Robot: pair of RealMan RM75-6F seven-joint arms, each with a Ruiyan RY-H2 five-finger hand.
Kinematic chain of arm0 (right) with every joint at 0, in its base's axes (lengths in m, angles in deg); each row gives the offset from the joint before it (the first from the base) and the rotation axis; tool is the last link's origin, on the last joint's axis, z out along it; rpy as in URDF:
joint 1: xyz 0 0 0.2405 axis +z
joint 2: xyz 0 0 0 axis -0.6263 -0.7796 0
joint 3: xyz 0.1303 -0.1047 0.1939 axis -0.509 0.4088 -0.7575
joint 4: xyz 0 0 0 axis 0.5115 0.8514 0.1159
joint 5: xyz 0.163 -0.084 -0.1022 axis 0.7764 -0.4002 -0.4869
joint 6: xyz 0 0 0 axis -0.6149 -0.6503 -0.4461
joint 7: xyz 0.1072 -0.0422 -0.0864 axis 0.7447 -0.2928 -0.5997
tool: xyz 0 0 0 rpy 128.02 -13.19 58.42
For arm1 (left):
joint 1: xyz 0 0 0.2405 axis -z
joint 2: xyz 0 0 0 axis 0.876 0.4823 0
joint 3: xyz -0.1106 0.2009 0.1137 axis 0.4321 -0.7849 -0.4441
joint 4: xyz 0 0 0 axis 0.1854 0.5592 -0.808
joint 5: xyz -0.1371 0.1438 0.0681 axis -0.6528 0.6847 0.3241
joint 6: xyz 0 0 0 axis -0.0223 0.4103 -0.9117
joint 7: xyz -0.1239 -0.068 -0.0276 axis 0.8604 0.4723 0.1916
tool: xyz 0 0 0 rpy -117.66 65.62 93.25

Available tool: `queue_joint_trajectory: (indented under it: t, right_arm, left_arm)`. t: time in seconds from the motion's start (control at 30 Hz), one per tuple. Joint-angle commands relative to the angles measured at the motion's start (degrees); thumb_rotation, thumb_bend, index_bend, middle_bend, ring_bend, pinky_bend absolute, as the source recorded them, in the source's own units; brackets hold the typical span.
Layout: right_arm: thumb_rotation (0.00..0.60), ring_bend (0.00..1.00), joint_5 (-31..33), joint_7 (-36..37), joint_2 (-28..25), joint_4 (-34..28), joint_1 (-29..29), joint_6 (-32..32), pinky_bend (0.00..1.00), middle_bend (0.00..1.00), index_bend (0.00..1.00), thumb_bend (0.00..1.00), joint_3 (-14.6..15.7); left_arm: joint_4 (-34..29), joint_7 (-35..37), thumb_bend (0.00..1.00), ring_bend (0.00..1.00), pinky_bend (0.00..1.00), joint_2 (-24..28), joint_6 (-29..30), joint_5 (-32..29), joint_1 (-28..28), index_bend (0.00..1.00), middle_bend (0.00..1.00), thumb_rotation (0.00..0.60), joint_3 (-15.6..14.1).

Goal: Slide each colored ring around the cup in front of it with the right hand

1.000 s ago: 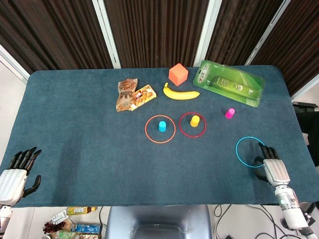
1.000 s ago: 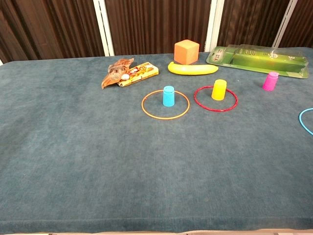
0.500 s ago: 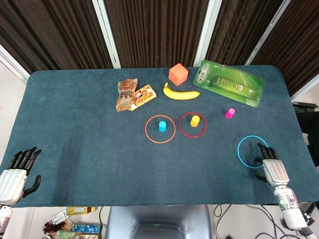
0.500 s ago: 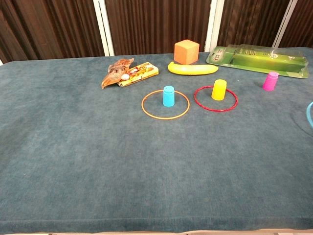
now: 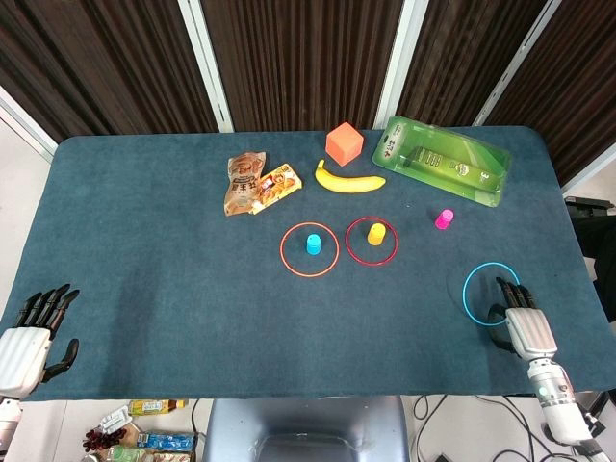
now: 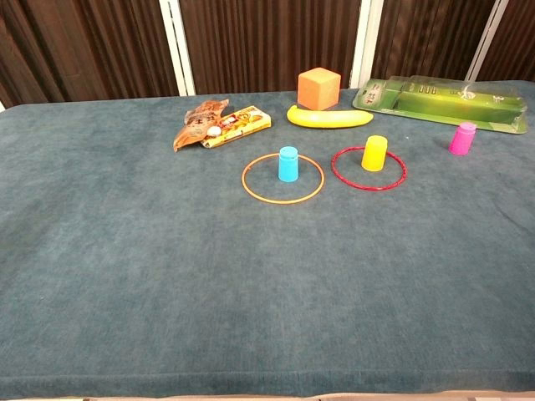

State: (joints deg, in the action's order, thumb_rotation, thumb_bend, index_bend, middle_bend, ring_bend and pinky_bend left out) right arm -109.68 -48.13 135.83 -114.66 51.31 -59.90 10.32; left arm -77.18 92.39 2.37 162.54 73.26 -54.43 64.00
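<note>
I am holding up the thin blue plastic ring (image 5: 490,294) in my right hand with bent fingers. My left hand (image 5: 27,342) is holding nothing, fingers apart.

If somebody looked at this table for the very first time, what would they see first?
Probably the bright little cups: the blue cup sits inside an orange ring, the yellow cup inside a red ring, mid-table. The pink cup stands alone, while the blue ring is held in the right hand.

2 cups (image 5: 313,243) (image 5: 376,234) inside rings, side by side; third cup (image 5: 444,219) right, ring (image 5: 490,295) nearer, apart.
</note>
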Motion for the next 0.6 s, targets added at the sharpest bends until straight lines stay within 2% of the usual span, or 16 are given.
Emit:
queue_joint_trajectory:
  t: [0.03,0.2,0.37,0.6]
  right_arm:
    - [0.6,0.0,0.09,0.06,0.03,-0.15,0.1,-0.03,0.0,0.11,0.76,0.47,-0.18]
    - [0.6,0.0,0.27,0.28,-0.24,-0.99,1.22,-0.24,0.0,0.11,0.77,0.47,-1.15]
    - [0.6,0.0,0.91,-0.03,-0.99,-3.25,5.22,1.17,0.0,0.12,0.77,0.47,-3.75]
    - [0.6,0.0,4.4,-1.98,-1.98,-6.81,12.92,9.11,0.0,0.12,0.77,0.47,-8.66]
  left_arm:
    - [0.04,0.05,0.48,0.0,0.03,0.0,0.03,0.04,-0.01,0.0,0.0,0.6,0.0]
    - [0.08,-0.03,0.48,0.0,0.03,-0.06,-0.13,0.07,0.04,0.0,0.0,0.6,-0.06]
    - [0.0,-0.62,0.48,0.0,0.03,-0.26,-0.56,0.0,0.24,0.0,0.0,0.6,-0.09]
    - [-0.24,-1.45,0.48,0.0,0.03,-0.56,-1.24,-1.01,0.6,0.0,0.0,0.6,0.39]
